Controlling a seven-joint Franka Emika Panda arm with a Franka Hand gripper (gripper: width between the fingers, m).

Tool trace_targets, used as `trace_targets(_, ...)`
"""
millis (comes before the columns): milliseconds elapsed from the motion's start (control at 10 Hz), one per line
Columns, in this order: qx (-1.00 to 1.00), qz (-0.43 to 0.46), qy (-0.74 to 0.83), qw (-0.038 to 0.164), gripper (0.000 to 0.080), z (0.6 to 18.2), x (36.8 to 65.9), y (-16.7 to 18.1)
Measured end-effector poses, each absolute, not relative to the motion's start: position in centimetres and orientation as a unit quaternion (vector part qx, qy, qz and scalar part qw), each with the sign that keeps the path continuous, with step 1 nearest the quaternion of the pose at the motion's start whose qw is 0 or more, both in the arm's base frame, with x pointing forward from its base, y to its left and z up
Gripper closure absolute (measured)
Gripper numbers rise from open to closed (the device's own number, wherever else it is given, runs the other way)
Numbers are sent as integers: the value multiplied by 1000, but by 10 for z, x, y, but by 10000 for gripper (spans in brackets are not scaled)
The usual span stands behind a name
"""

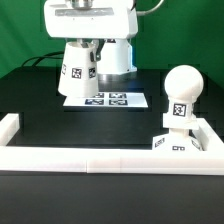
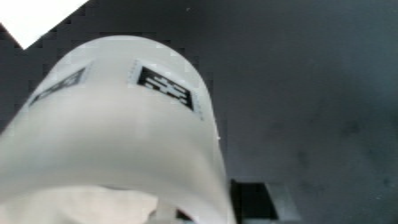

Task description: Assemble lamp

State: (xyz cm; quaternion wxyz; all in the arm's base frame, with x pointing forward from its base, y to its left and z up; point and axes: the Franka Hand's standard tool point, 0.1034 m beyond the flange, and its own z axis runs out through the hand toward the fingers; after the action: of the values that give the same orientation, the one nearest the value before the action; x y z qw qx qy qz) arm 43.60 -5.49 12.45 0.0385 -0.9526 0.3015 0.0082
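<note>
My gripper (image 1: 88,42) is shut on the white tapered shade (image 1: 78,66) and holds it in the air, slightly tilted, above the left half of the table. In the wrist view the shade (image 2: 125,130) fills most of the frame, with a tag on its side, and one dark finger (image 2: 254,198) lies against its wall. The round-headed bulb (image 1: 181,94) stands upright on the many-sided base (image 1: 178,144) with sloping faces at the exterior view's right, well apart from the shade.
The marker board (image 1: 105,99) lies flat on the black table just below the held shade. A long white border rail (image 1: 90,160) runs along the front edge and turns up both sides. The base sits in the rail's right corner.
</note>
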Motion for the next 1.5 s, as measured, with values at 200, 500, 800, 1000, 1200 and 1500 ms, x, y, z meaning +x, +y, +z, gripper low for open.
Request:
trace_targets(200, -953, 8, 300, 42, 755, 127, 439, -49)
trace_targets(500, -949, 10, 311, 58, 755, 154, 461, -20)
trace_targets(800, -939, 1, 337, 63, 755, 177, 492, 13)
trace_targets(1000, -941, 3, 333, 54, 755, 168, 491, 18)
trace_targets(1200, -941, 4, 333, 54, 755, 167, 491, 18)
trace_targets(1500, -943, 3, 327, 58, 755, 175, 497, 24)
